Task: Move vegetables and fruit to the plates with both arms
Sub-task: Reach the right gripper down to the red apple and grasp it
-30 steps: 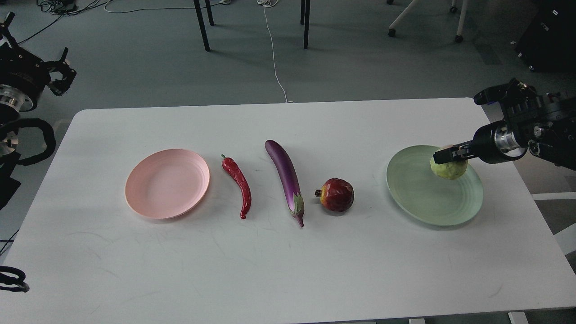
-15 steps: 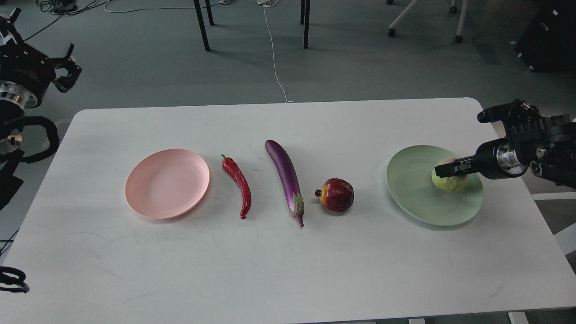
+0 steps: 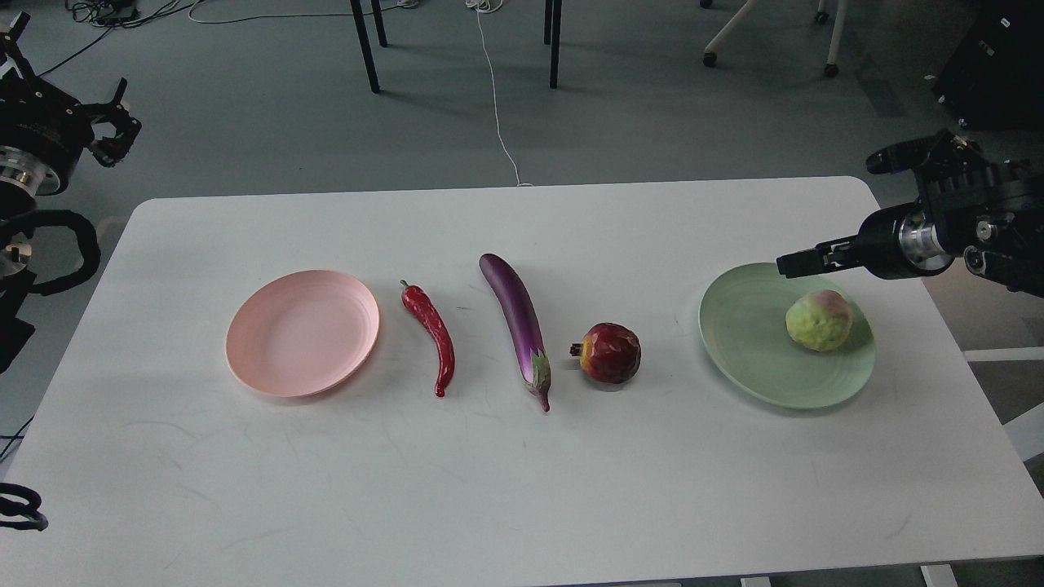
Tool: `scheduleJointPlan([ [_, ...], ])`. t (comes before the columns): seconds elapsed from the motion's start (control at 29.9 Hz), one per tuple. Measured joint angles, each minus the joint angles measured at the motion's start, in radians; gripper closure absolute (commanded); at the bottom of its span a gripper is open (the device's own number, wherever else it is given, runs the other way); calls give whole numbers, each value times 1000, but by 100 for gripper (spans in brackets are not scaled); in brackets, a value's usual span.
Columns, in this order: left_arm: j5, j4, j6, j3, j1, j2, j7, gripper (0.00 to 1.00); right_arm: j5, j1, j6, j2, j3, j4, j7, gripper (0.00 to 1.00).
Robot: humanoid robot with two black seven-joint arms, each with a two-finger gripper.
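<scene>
1. The roundish yellow-green fruit with a pink blush sits on the right part of the pale mint green round plate, free of any grip.
2. The right gripper hovers above the plate's far rim, holding nothing (whether its fingers are parted I cannot tell).
3. On the white table, leftward: dark red faceted pomegranate, long glossy purple eggplant, curved red chili pepper, pale pink round plate.
4. The left gripper hangs off the table's far left corner, its claws spread.

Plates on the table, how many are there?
2. The pink plate sits bare at the left; the green plate at the right holds the yellow-green fruit.
</scene>
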State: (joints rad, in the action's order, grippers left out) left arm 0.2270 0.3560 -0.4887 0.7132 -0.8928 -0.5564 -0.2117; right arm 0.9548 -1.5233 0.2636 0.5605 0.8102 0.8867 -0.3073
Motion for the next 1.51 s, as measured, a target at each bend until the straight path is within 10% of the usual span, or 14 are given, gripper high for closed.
scheduleJointPlan([
  [0.6,0,0,0,2,-1,-36,-6,2,-78,-139,-23,-442,82,119,-15,5],
  [1.1,1,0,0,1,-9,-48,-7,2,-84,-93,-74,-519,174,107,-47,8],
  [1.51,5,0,0,4,-9,-49,-9,2,-37,-80,-74,-549,257,103,-129,50],
])
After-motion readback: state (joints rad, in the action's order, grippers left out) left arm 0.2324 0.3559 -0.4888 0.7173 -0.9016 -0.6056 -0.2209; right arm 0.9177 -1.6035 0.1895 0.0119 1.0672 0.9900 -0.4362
